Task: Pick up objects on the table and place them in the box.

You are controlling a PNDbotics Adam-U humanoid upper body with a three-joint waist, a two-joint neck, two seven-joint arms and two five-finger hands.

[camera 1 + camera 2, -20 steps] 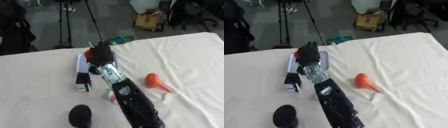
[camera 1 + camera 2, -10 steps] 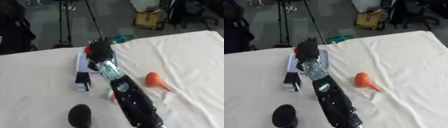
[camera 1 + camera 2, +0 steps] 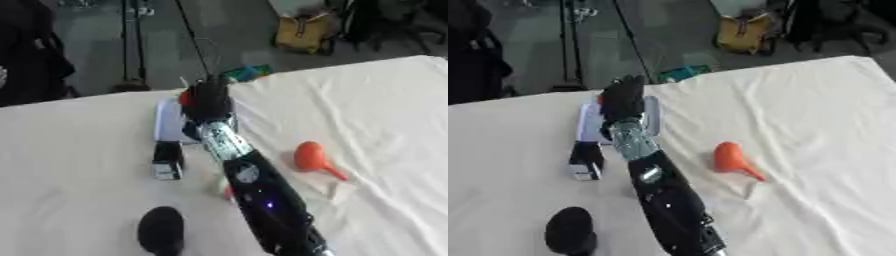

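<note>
My right arm reaches from the bottom edge up across the table. Its black right hand hangs over the far end of a shallow white box, fingers curled. A red object peeks out at the hand's left side and seems held in it; most of it is hidden. On the cloth lie an orange funnel-shaped thing to the right of the arm, a small black-and-white block just in front of the box, and a black oval object near the front. My left hand does not show.
A white cloth covers the table. A small pale piece lies past the funnel's spout, and a pinkish bit lies against the forearm. A green item sits beyond the far edge, with a yellow bag on the floor.
The right hand with the red object has crept a little farther over the white box. The things on the cloth have stayed put.
</note>
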